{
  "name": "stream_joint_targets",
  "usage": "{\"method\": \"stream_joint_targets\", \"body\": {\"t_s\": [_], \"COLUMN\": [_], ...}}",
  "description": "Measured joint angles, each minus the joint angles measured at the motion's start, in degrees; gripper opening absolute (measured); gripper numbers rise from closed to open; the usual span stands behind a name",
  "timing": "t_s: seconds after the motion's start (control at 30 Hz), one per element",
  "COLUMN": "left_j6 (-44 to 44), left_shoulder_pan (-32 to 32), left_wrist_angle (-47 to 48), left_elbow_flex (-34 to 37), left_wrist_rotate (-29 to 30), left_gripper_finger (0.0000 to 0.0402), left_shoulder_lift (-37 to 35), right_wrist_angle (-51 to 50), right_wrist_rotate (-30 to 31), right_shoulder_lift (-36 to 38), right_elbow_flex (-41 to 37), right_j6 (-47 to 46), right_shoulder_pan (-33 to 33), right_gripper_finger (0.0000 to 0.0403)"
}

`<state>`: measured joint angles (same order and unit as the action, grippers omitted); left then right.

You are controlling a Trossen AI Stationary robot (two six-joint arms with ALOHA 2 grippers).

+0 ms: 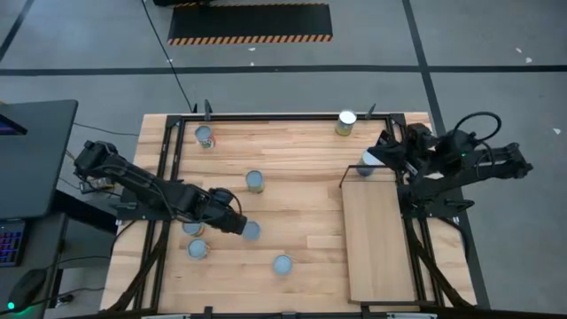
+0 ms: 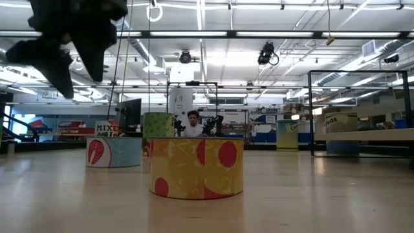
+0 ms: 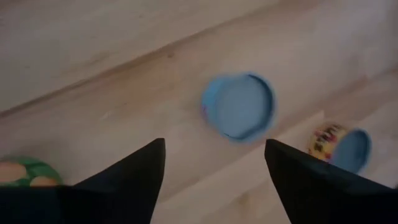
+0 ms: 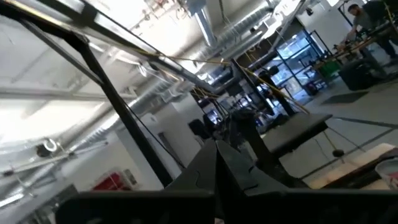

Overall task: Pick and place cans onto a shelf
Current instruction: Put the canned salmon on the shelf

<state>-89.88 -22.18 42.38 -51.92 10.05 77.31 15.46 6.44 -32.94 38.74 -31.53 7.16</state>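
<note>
Several small cans stand upright on the wooden table. My left gripper (image 1: 239, 226) (image 3: 214, 147) hangs open over the near left part, fingers pointing down, just above a blue-topped can (image 1: 252, 231) (image 3: 239, 106) and not touching it. Two more cans (image 1: 198, 249) (image 1: 192, 229) stand beside that arm. The shelf (image 1: 381, 237), a pale board in a black frame, lies on the right with nothing on it. My right gripper (image 1: 388, 151) (image 4: 217, 182) is shut and raised at the shelf's far end, near a can (image 1: 367, 160), holding nothing.
Other cans stand at the far left (image 1: 205, 136), the far middle (image 1: 345, 122), the centre (image 1: 255, 181) and the near middle (image 1: 282, 264). In the low view a yellow can with red dots (image 2: 197, 167) is nearest. A black frame (image 1: 283, 116) rims the table.
</note>
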Motion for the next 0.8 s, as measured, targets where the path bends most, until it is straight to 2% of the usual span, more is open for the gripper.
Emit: {"method": "stream_joint_targets", "body": {"t_s": [0.17, 0.33, 0.57, 0.8], "left_j6": [0.5, 2.0, 2.0, 1.7], "left_shoulder_pan": [1.6, 1.8, 1.3, 1.3], "left_wrist_angle": [-3.5, -7.1, -8.5, -12.0], "left_elbow_flex": [0.5, -1.1, -3.2, -3.3], "left_wrist_rotate": [-0.9, -4.2, -5.0, -4.8], "left_gripper_finger": [0.0261, 0.0243, 0.0210, 0.0135], "left_shoulder_lift": [4.2, 11.5, 17.8, 19.4], "right_wrist_angle": [0.1, 0.1, 0.1, -0.1], "right_wrist_rotate": [0.0, 0.0, -0.5, -0.5], "right_shoulder_lift": [-8.7, -14.0, -15.9, -15.8], "right_elbow_flex": [7.0, 10.2, 10.6, 10.6], "right_j6": [2.9, 2.8, 2.6, 4.5], "right_shoulder_pan": [-0.4, -1.2, -1.3, -1.3], "right_gripper_finger": [0.0006, 0.0006, 0.0006, 0.0006]}}
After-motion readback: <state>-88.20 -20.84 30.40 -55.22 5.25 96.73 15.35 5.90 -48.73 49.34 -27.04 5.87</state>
